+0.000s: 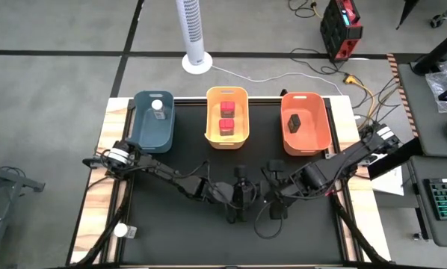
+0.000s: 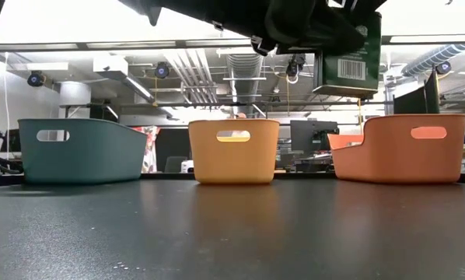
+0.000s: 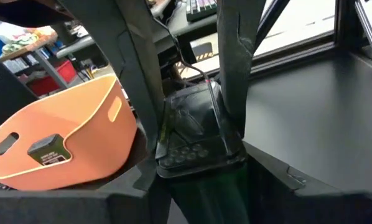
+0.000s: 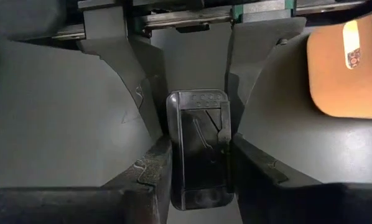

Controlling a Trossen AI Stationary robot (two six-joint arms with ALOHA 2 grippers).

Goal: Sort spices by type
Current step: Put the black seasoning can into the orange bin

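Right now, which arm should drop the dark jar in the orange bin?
Right. The right gripper holds the dark jar, and the orange bin with the other dark jar is on that side.

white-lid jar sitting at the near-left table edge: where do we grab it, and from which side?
Grip the white-lid jar just under its round lid, coming from straight above with the left claw, the nearer arm. It is round, so any finger angle probably works; whether it stands upright is unclear. Left and right claw both grip the dark jar now.
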